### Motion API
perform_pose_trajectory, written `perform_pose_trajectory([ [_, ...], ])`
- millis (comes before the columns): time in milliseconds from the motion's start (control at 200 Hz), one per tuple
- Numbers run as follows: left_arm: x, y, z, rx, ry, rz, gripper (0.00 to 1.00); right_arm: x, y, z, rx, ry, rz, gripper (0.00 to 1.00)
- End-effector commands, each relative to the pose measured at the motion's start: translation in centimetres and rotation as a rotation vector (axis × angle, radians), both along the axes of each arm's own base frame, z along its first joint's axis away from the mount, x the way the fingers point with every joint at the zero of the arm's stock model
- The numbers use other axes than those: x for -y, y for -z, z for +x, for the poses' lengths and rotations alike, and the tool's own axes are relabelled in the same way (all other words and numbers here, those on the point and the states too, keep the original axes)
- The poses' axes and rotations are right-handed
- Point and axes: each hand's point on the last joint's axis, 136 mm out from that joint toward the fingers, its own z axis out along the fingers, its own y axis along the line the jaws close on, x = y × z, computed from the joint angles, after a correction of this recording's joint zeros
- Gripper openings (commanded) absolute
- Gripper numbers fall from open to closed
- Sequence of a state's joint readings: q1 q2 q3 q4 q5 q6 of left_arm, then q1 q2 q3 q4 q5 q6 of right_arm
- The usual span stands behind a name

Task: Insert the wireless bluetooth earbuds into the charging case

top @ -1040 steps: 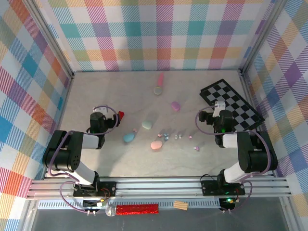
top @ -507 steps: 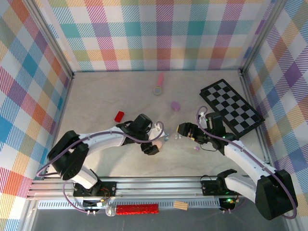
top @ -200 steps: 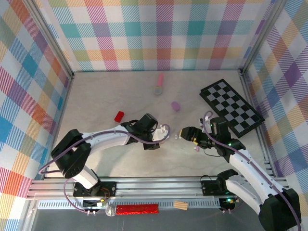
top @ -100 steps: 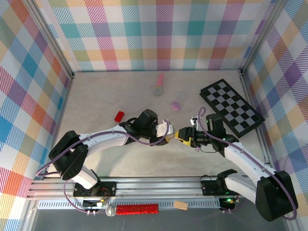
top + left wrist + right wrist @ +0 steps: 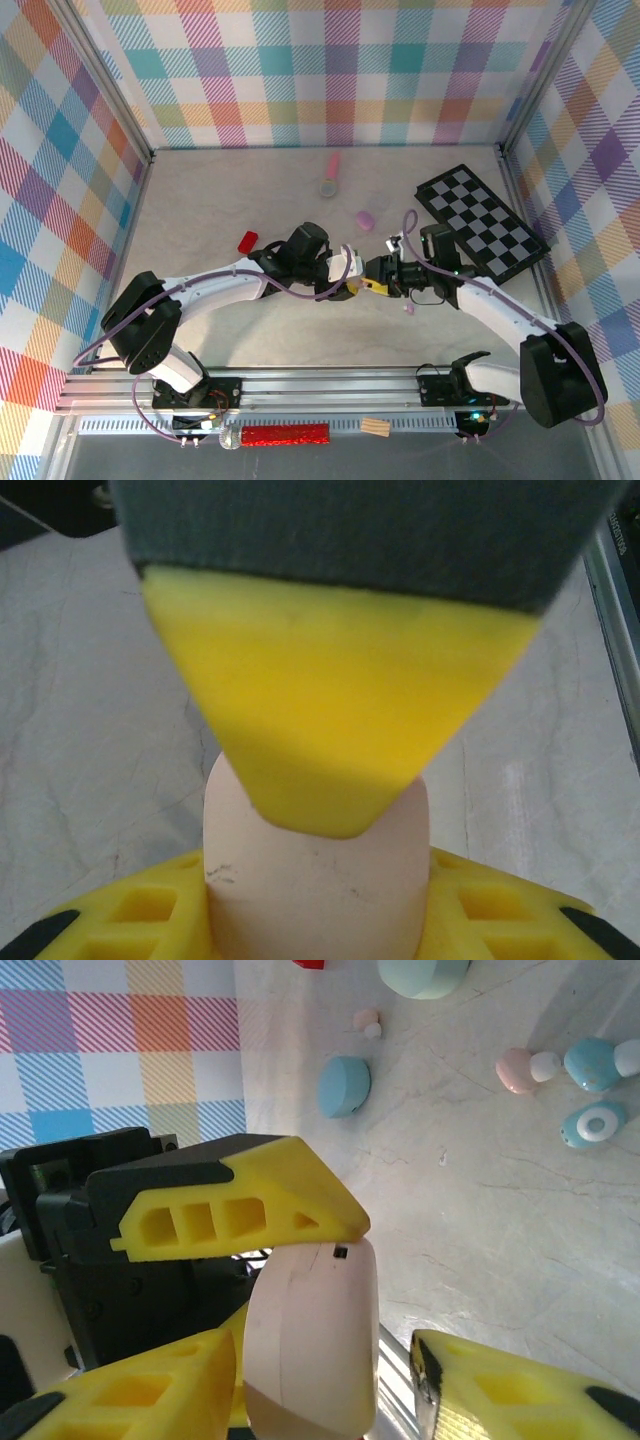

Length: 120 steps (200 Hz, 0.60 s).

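Earbuds [image 5: 590, 1060] lie loose on the table [image 5: 200, 200], pink and blue pieces close together and apart from the pink case [image 5: 310, 905]. I see the left gripper [image 5: 318, 875] clamped on this case, one yellow finger on each side of it, holding it above the middle of the table. The right gripper [image 5: 325, 1360] meets it from the right, its fingers closing on both sides of the case. Whether they touch it I cannot tell. A blue case [image 5: 343, 1085] and a mint case [image 5: 420, 975] rest on the table.
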State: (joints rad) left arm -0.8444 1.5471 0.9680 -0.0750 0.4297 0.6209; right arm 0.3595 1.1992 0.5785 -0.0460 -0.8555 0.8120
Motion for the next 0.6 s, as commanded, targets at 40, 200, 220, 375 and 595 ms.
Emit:
perform_pose_trajectory([
  [40, 1.2, -2.4, -0.6, 0.03, 0.044, -0.06, 0.4, -0.4, -0.8, 0.1, 0.009, -0.038, 0.018, 0.39],
  [200, 1.3, -2.7, 0.1, 0.044, 0.005, -0.079, 0.42, -0.4, -0.7, 0.1, -0.009, -0.032, 0.009, 0.26],
  [220, 1.3, -2.6, 0.2, 0.047, -0.004, -0.082, 0.44, -0.4, -0.9, 0.2, -0.002, -0.029, 0.009, 0.25],
  [375, 1.6, -3.5, 1.1, 0.059, -0.062, -0.148, 0.73, -0.2, -2.6, 0.6, 0.021, -0.012, 0.045, 0.24],
  [595, 2.0, -6.5, 2.5, 0.025, -0.173, -0.364, 0.85, 1.3, -6.4, 1.4, 0.028, 0.026, 0.192, 0.22],
])
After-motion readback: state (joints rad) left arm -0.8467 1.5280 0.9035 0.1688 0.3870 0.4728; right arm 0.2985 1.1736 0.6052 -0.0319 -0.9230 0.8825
